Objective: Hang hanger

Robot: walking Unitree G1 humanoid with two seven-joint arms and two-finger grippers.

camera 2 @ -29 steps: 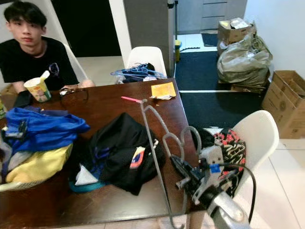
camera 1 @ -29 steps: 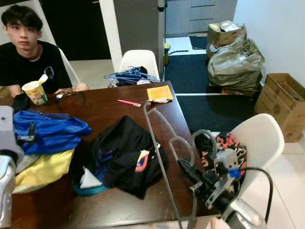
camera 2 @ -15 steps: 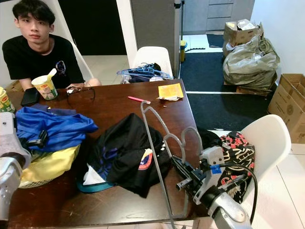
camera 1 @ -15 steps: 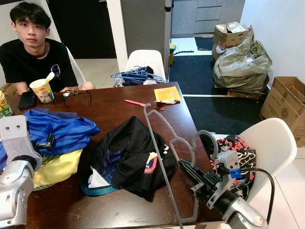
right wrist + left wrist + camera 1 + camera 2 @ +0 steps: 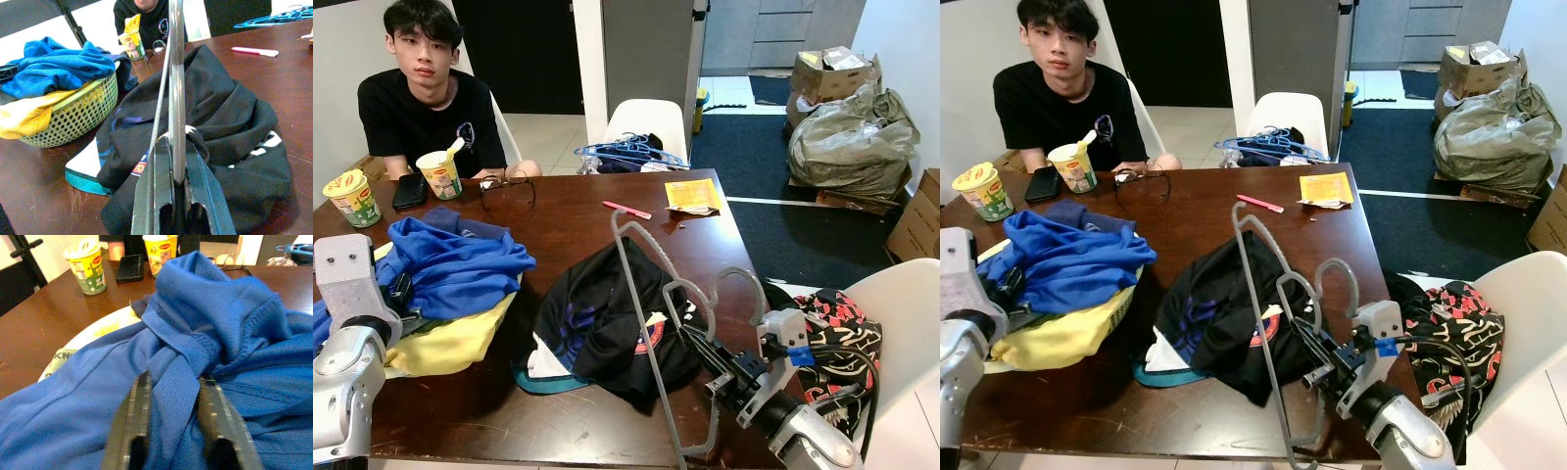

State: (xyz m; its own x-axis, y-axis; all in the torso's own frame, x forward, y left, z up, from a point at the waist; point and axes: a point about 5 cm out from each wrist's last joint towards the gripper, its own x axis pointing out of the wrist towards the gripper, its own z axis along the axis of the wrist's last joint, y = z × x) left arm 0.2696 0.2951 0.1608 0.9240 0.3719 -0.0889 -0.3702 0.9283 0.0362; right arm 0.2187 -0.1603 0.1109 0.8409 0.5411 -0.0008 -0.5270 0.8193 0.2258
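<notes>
Two tools share the work: the right tool [image 5: 1317, 364] pinches a grey hanger [image 5: 1263, 323] tightly between its fingers, holding it upright above the black garment [image 5: 607, 323] on the bench [image 5: 636, 220], seemingly ready for hanging. The left tool [image 5: 171, 431], fingers spread, straddles a fold of blue shirt [image 5: 205, 333] in the basket [image 5: 73, 117].

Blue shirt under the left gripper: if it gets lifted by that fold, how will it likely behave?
The blue shirt probably hangs limp: it lies crumpled in soft folds over the basket. Its thin mesh looks light. One fold sits between the left gripper fingers, so the rest would likely trail.
</notes>
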